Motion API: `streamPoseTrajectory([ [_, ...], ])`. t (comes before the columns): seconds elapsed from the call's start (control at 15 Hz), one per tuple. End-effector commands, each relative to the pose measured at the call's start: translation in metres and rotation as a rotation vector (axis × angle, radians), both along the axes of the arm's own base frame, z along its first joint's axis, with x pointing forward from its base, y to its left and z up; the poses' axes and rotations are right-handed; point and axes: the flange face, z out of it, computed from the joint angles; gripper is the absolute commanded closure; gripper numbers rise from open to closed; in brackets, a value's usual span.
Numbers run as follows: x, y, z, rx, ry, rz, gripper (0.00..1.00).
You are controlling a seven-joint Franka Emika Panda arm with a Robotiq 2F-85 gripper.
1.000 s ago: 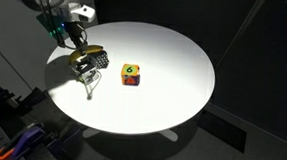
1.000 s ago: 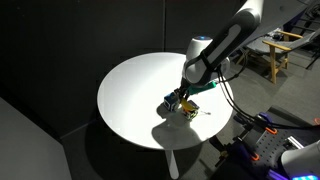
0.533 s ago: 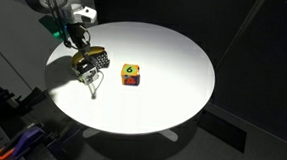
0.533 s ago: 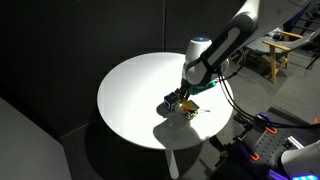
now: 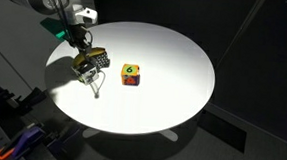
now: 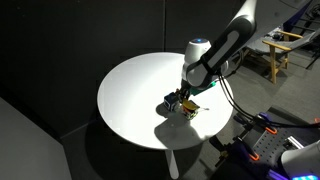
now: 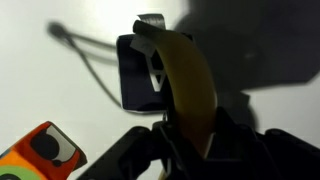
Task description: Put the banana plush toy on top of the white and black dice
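Tool pinches the banana plush toy at its 6 o'clock end above the surface. Its long axis runs 6 to 12, alongside a dark cube. The white and black dice lies beside the banana.

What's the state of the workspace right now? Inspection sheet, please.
Surface: round white table, brightly lit.
Job's things: banana plush toy lies across the edge of a dark cube; white and black dice shows clearly beside the banana.
Clutter: red-and-yellow cube marked 6, standing apart.
Gripper: gripper appears closed on the banana's near end, low over the cubes.
Cables: thin dark lines on the table; cable or shadow, cannot tell.
Surroundings: dark backdrop; chairs beyond the table.
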Motion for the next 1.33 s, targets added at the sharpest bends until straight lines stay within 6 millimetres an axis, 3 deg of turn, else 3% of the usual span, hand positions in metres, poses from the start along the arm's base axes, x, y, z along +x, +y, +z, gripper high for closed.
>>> streamPoseTrajectory([
  [0.0, 0.007, -0.001, 0.002, -0.021, 0.015, 0.035, 0.84],
  [0.13, 0.007, -0.001, 0.001, -0.027, 0.02, 0.043, 0.84],
  [0.2, 0.006, -0.001, 0.001, -0.033, 0.023, 0.049, 0.44],
  [0.27, 0.006, -0.001, 0.001, -0.036, 0.025, 0.053, 0.32],
  [0.53, 0.006, -0.001, 0.002, -0.044, 0.025, 0.064, 0.03],
  [1.27, -0.003, 0.014, 0.024, 0.062, 0.01, -0.072, 0.0],
])
